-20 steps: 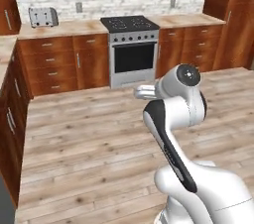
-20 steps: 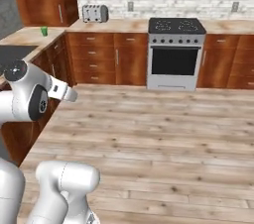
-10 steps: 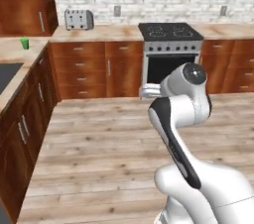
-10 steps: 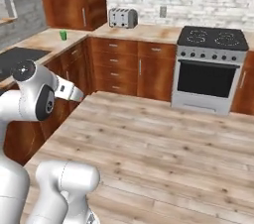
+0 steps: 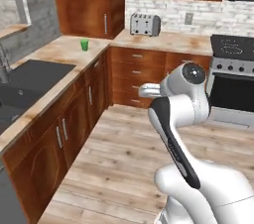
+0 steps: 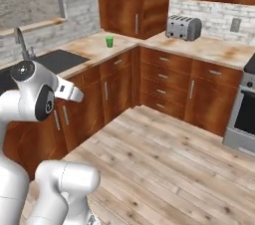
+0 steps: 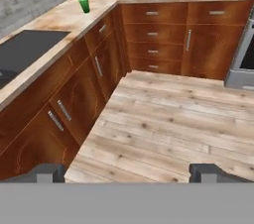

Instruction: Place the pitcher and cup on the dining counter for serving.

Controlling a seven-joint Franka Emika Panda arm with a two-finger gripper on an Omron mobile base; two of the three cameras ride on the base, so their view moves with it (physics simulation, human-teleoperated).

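Green against all that warm brown: the cup stands upright on the tabletop, in the corner stretch between the black sink and the toaster. Take the sink as the landmark: the cup sits just past its far end, on bare beige stone, touching nothing. From the right base view it is the same story, the cup beyond the sink, with the toaster well off along the back wall.

From the hand camera, the cup shows far up and to the left, on the tabletop beyond the sink's far end. So the target lies ahead and to the left of where the hand is looking, well apart from it, with open wooden floor and a run of cabinet doors in between. The cup's long axis is vertical, so a side-on grasp looks natural once the arm gets there.

The gripper: two dark fingertips poke up at the bottom corners of the hand view, set wide apart, nothing between them, touching nothing. It hangs over the floor, empty.

My read is that the approach has barely begun; the base needs to close on the corner beyond the sink before any reach makes sense. No pale-blue jug or bar top to report from these angles, so the cup looks like the first pick.
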